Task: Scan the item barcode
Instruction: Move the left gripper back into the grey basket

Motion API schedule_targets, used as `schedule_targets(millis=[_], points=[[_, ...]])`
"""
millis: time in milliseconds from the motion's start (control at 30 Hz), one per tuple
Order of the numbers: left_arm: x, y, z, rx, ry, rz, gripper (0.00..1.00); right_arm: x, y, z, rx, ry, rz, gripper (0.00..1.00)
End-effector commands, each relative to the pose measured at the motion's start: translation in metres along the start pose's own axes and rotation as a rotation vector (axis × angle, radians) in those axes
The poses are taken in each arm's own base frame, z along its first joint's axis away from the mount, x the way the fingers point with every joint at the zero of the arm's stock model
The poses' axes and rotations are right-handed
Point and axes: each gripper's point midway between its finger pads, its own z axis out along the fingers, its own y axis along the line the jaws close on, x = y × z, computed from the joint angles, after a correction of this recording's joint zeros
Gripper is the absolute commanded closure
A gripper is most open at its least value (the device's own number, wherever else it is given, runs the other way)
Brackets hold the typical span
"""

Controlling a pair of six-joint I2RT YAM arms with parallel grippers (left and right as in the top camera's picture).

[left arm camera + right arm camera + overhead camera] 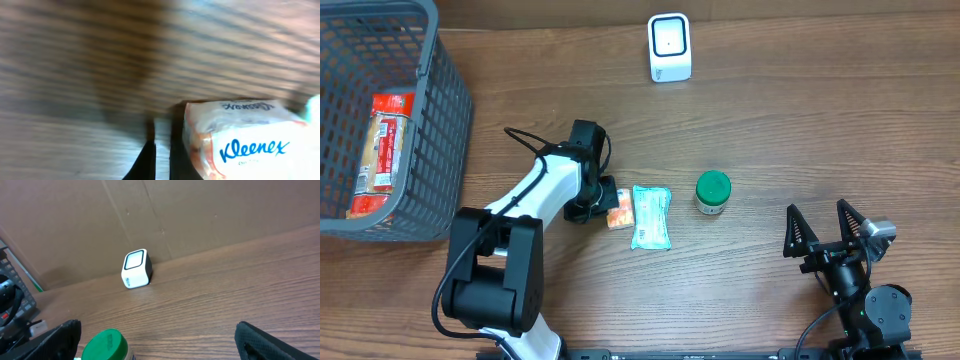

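A small white-and-orange Kleenex tissue pack (619, 212) lies on the wooden table, touching a teal packet (651, 216) on its right. My left gripper (605, 204) is low at the tissue pack's left edge. In the left wrist view its dark fingers (148, 162) stand almost together with only a strip of table between them. The Kleenex pack (245, 140) lies just to their right, outside the jaws. The white barcode scanner (669, 47) stands at the back of the table. My right gripper (827, 228) rests open at the front right, holding nothing.
A green-lidded jar (713, 192) stands right of the teal packet, and in the right wrist view the jar (106, 346) is low on the left, with the scanner (136, 269) against a cardboard wall. A grey basket (440, 130) at the far left holds a red package (382, 140).
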Motion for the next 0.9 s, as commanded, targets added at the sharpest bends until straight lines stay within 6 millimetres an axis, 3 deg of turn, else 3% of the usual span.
schedule_targets(millis=[0,267,433,600,700,800,867], points=[[0.008,-0.023,0.0,0.083,0.021,0.045,0.96,0.002,-0.002,0.0,0.004,-0.003,-0.006,0.0],[0.009,-0.018,-0.008,0.051,0.028,0.054,0.96,0.002,-0.002,0.0,0.004,-0.003,-0.006,0.0],[-0.011,0.0,-0.046,-0.038,-0.053,0.032,0.96,0.002,-0.002,0.0,0.004,-0.003,-0.006,0.0],[-0.035,0.003,-0.108,-0.046,-0.185,0.035,0.95,0.002,-0.002,0.0,0.004,-0.003,-0.006,0.0],[-0.049,0.001,-0.148,-0.028,-0.277,0.058,0.88,0.002,-0.002,0.0,0.004,-0.003,-0.006,0.0],[-0.068,0.009,-0.201,-0.039,-0.408,0.04,0.76,0.002,-0.002,0.0,0.004,-0.003,-0.006,0.0],[-0.081,0.02,-0.237,-0.057,-0.502,0.006,0.5,0.002,-0.002,0.0,0.004,-0.003,-0.006,0.0]])
